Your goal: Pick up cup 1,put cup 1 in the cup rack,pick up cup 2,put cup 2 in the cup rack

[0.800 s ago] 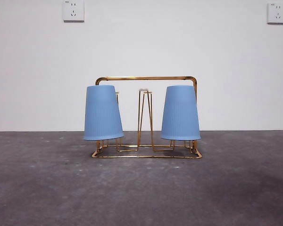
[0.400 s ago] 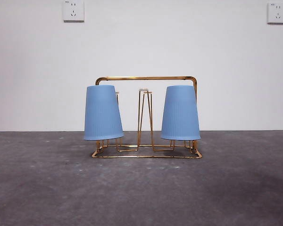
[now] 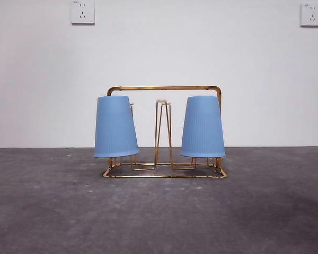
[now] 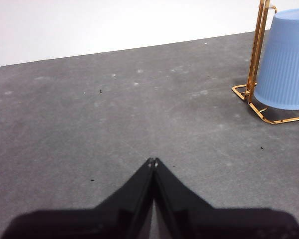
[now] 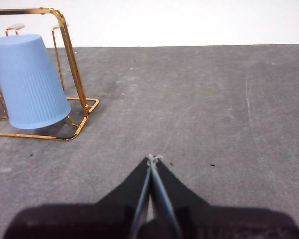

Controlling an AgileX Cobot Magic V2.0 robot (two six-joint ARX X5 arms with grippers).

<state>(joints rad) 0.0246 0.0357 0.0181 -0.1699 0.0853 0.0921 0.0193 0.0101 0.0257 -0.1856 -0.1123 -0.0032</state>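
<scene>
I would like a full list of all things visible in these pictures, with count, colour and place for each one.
cup rack: one, gold wire, standing mid-table in the front view, with a frame handle and upright pegs.
cups: two, light blue, upside down on the rack's pegs; one at the left end and one at the right end in the front view.
table: one, dark grey, speckled surface under everything.
wall sockets: two, white, high on the white wall; one upper left, one upper right in the front view.
left gripper: one, black, jaws shut, holding nothing, over bare table away from the rack.
right gripper: one, black, jaws shut, holding nothing, over bare table on the rack's other side.
</scene>
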